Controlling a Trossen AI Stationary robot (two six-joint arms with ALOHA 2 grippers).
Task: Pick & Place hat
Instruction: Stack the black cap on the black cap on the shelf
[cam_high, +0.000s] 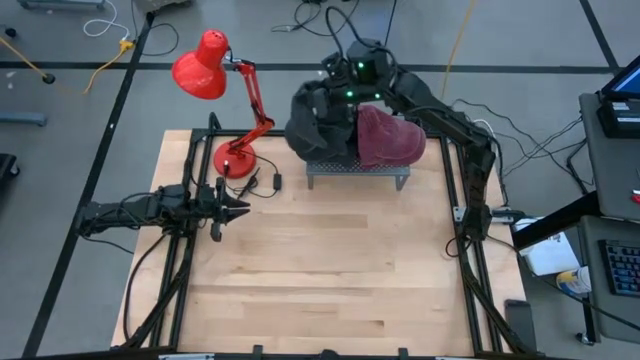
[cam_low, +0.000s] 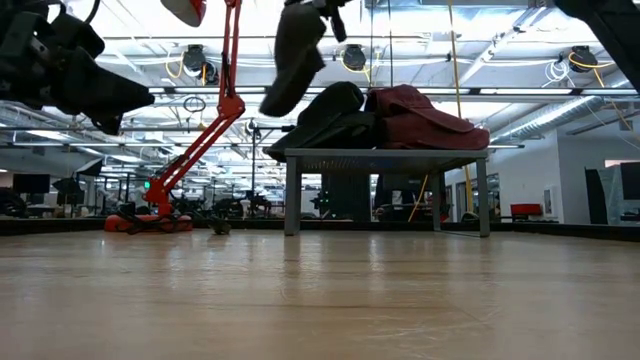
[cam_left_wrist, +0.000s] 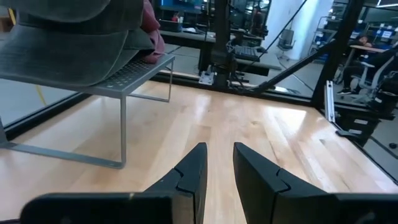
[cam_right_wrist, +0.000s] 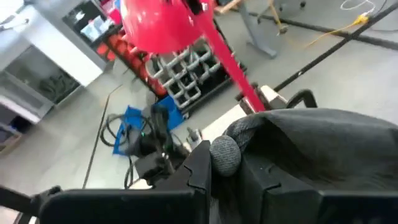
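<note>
Right gripper (cam_right_wrist: 227, 163) is pinched on the crown button of a soft dark grey hat (cam_high: 318, 120), lifting it above the perforated metal rack (cam_high: 357, 170), where a maroon hat (cam_high: 387, 138) lies slumped. Left gripper (cam_left_wrist: 219, 167) waits low over the pale wood table (cam_high: 330, 270), fingers slightly parted, empty

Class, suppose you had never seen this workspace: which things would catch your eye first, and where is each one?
Most striking is the red desk lamp at the table's far left corner, its shade leaning out past the edge. Next, on the grey metal rack at the far edge lies a dark red hat, and beside it the right gripper is shut on a dark grey hat, lifting it. The left gripper waits low over the table's left side.
</note>
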